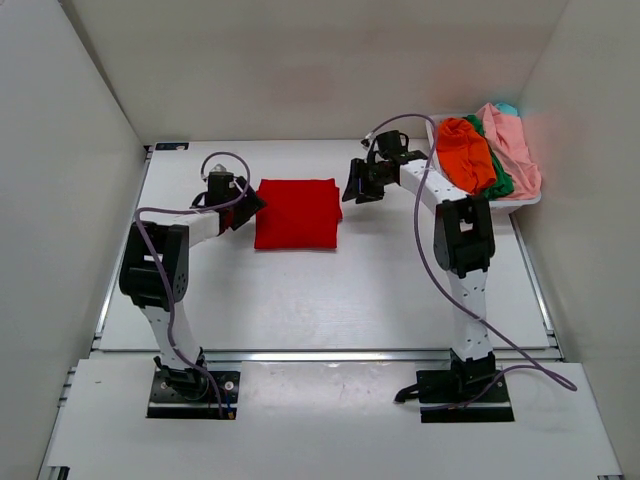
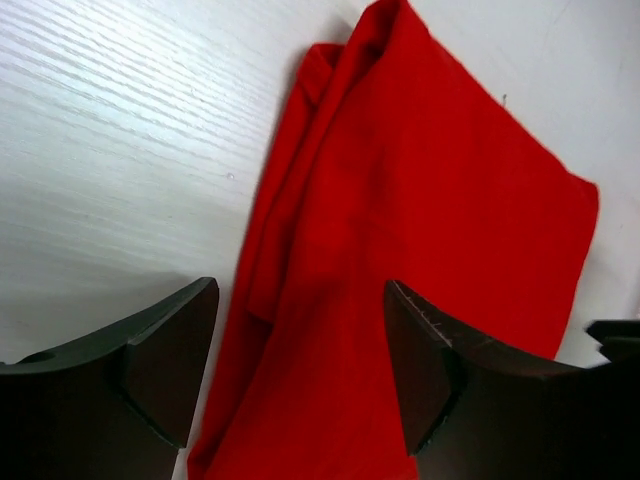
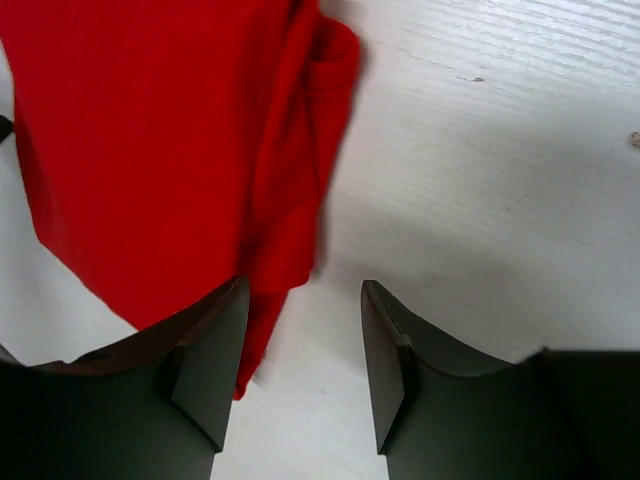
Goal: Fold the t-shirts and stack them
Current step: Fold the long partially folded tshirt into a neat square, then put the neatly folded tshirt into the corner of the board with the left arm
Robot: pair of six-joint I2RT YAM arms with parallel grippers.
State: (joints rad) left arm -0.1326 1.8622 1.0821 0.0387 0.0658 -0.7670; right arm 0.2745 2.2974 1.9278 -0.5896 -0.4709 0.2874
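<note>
Red t-shirt (image 1: 296,212) lies folded into a flat, roughly square packet on the white table (image 1: 350,290), just above the centre of the overhead frame, between the two claws. The left claw (image 1: 247,205) sits at the packet's left edge, and the right claw (image 1: 352,185) sits just off its upper right corner.

In the left wrist view the left claw's jaws are spread wide with nothing pinched. The red cloth runs from the bottom centre, under the gap between the fingers, up to the top right of that frame, with its layered folded edge showing along its left side.

In the right wrist view the right claw's jaws are likewise spread and hold nothing. The red cloth fills the upper left of that frame, and its bunched edge reaches down beside the left-hand finger. Bare table shows beneath the gap and across the right side.

A white basket (image 1: 520,203) stands at the upper right of the overhead frame, against the side wall. It holds a crumpled heap: an orange t-shirt (image 1: 467,152) on top at the left, a green t-shirt (image 1: 500,183) peeking out beneath it, a pink t-shirt (image 1: 515,145) draped over the right side, and a bit of a teal t-shirt (image 1: 507,107) at the very top
</note>
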